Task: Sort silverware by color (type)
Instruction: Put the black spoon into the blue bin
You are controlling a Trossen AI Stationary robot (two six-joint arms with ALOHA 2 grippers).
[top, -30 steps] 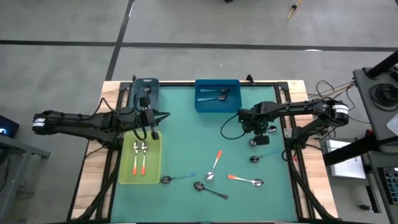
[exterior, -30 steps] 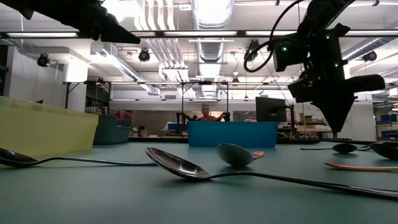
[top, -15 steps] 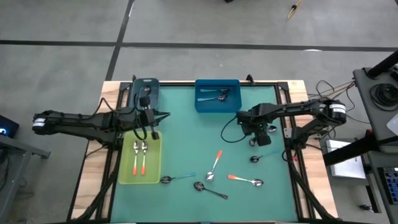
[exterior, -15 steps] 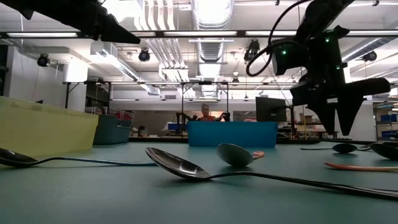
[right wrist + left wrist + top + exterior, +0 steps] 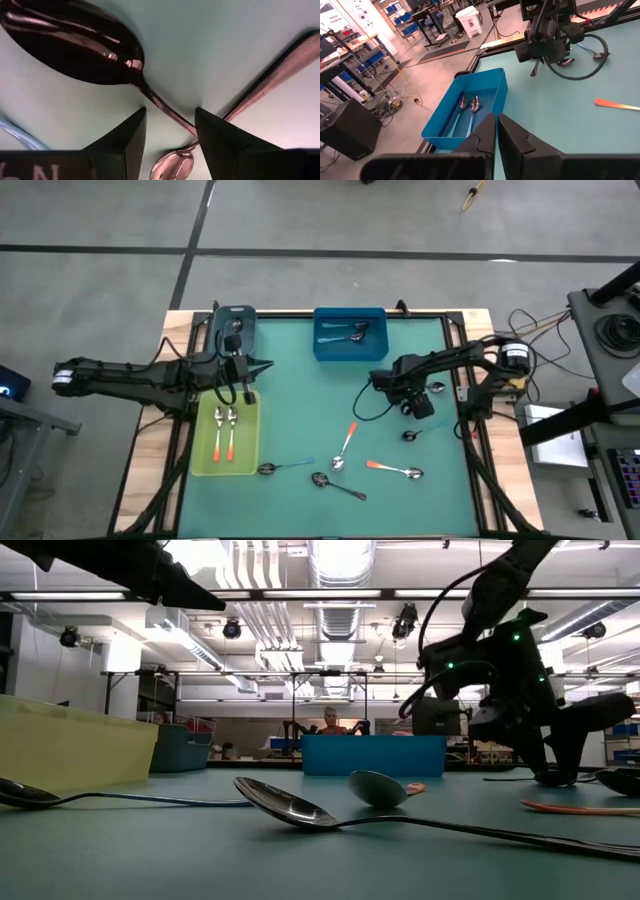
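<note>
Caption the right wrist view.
Right gripper, fingers open, straddles a dark metal spoon's handle on the green mat.

Mat (image 5: pixel 300 380) on the table was teal, framed in pale wood (image 5: pixel 150 450). Tray (image 5: pixel 243 463) near the left edge was lime green and held two spoons (image 5: pixel 224 435) with orange handles. Bin (image 5: pixel 349 347) at the far edge was bright blue. Loose spoon (image 5: pixel 345 444) had an orange handle; another (image 5: pixel 283 468) light blue; one (image 5: pixel 338 485) all dark metal. Arms (image 5: pixel 130 376) were black.
</note>
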